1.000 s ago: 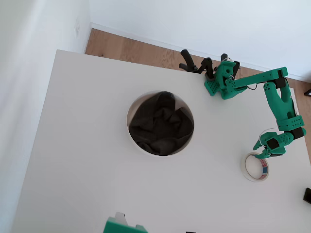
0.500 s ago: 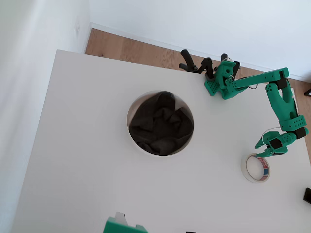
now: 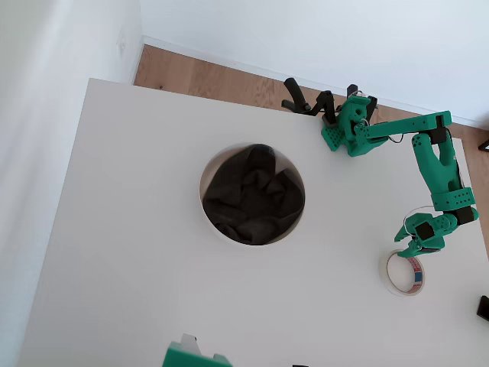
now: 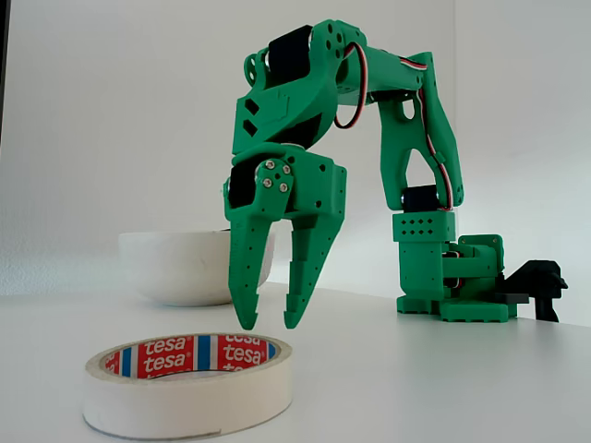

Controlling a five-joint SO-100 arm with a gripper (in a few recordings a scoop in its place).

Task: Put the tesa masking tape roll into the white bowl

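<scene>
Overhead view, left to right: the white surface (image 3: 137,252) fills most of the frame. The white bowl (image 3: 252,194) sits near the centre, its dark cloth lining (image 3: 252,200) bunched inside. My base (image 3: 348,126) is fixed at the upper right edge of the surface, and my green arm (image 3: 437,164) reaches down the right side. My end effector (image 3: 409,248) is at the lower right, directly over the upper rim of the tesa masking tape roll (image 3: 405,273), which lies flat on the surface, well apart from the bowl.

Fixed view, left to right: the tape roll (image 4: 188,385) occupies the lower left, flat, red-and-blue label visible on its inner core. The bowl (image 4: 189,267) stands behind it. My end effector (image 4: 270,323) points downward, fingers spread apart with nothing between them, tips just above the roll's far rim; contact is not evident. The base (image 4: 452,277) stands at the right.
</scene>
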